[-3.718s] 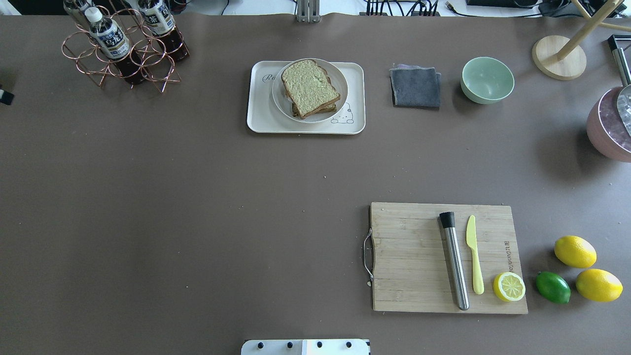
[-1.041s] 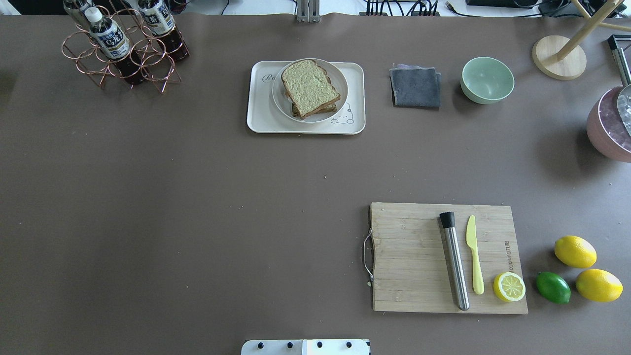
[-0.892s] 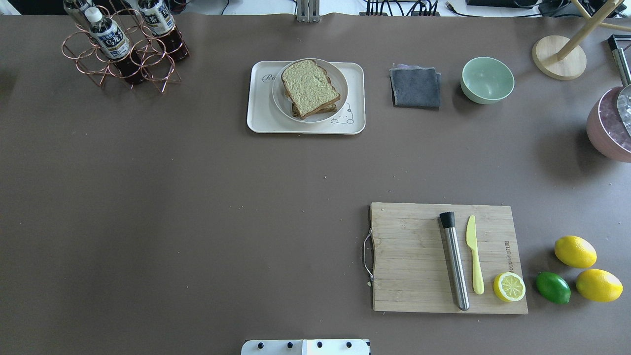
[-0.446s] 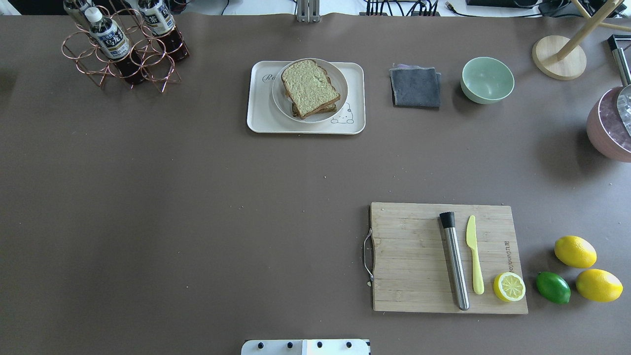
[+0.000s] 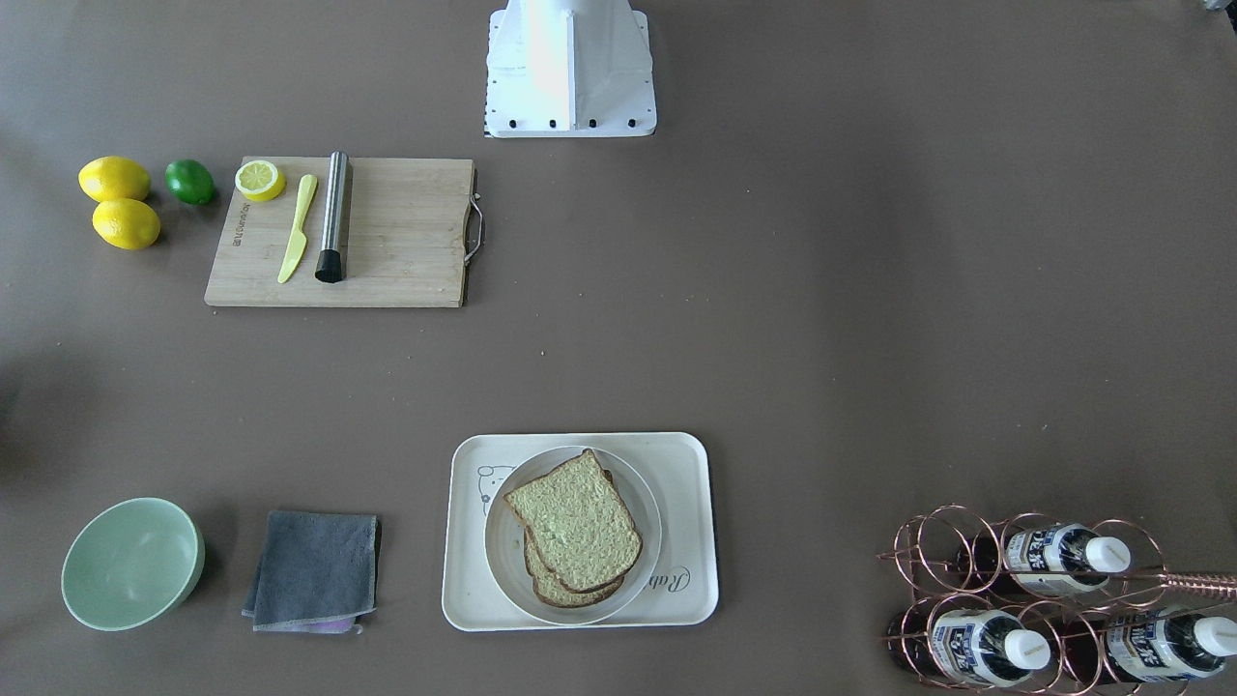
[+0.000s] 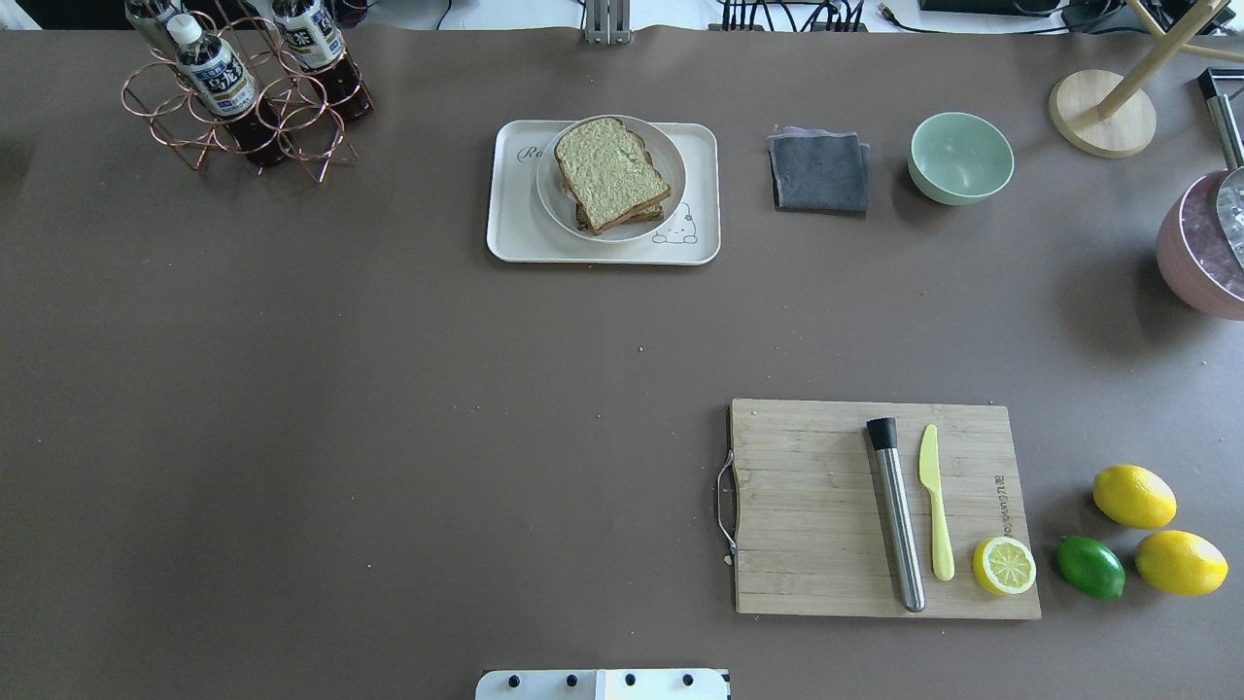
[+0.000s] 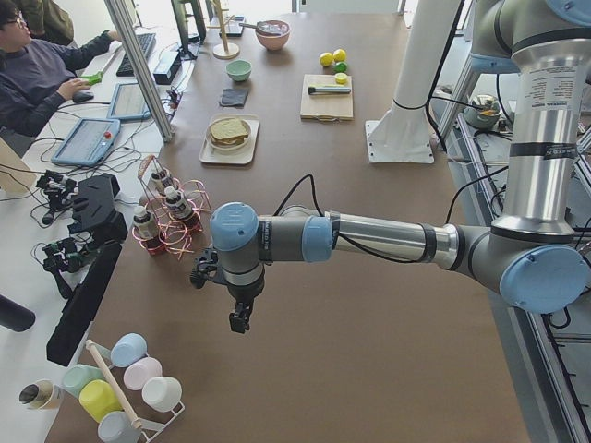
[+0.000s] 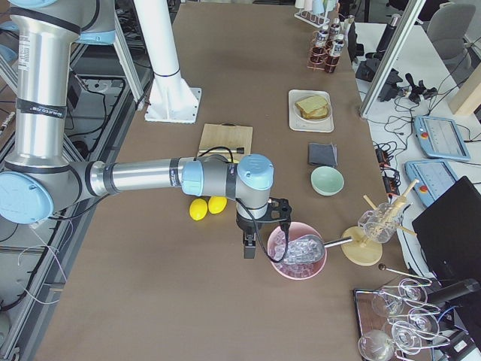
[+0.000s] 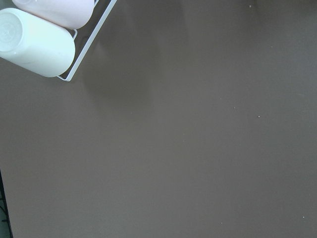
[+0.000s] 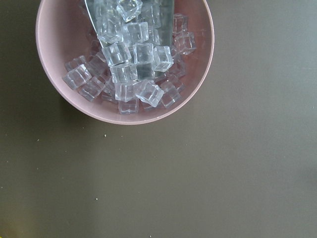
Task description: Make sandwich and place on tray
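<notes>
The sandwich, two tan bread slices with dark crusts stacked askew, lies on a round white plate on the cream tray at the far middle of the table. It also shows in the front view on the tray. The egg is hidden. My left gripper hangs over bare table near the bottle rack, far from the tray. My right gripper hangs beside the pink ice bowl. I cannot tell whether either is open or shut.
A copper bottle rack stands far left. A grey cloth and a green bowl lie right of the tray. A wooden cutting board holds a muddler, knife and lemon half. A pink ice bowl sits under the right wrist.
The dark tip of the left arm seen at the overhead view's left edge 3.7 s ago is gone from that view. Nothing on the table has moved.
</notes>
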Tool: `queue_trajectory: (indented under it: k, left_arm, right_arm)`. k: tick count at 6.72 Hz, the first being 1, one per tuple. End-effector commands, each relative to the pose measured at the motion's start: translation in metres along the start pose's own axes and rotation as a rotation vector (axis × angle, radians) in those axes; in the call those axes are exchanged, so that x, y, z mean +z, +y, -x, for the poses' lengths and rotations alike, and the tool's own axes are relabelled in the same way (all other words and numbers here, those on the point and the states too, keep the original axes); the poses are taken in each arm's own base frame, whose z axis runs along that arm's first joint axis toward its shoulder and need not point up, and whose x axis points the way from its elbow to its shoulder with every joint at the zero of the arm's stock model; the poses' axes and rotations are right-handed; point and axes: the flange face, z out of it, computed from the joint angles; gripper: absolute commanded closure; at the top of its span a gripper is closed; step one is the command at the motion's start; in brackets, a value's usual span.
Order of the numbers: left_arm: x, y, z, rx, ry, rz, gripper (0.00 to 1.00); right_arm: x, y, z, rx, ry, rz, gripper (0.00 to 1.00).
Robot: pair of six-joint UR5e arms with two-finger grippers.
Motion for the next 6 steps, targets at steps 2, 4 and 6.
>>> queue_trajectory:
  k: [2,4,6]
  left_arm:
    - [0.0003,0.0001,0.0003,-0.001,0.0,0.001,0.02]
    - [-0.0002,-0.0001,-0.0002,-0.001,0.0,-0.001,0.02]
    - [0.0014,0.0004,0.0012,-0.004,0.001,0.003,0.02]
  right_arm:
    - [0.0001,0.0001,0.0,-0.001,0.0,0.0,0.0]
    - [-0.002,-0.002,0.0014,-0.015,0.001,-0.02,0.0]
    - [-0.0019,-0.0025,0.0013,-0.018,0.001,-0.024,0.0]
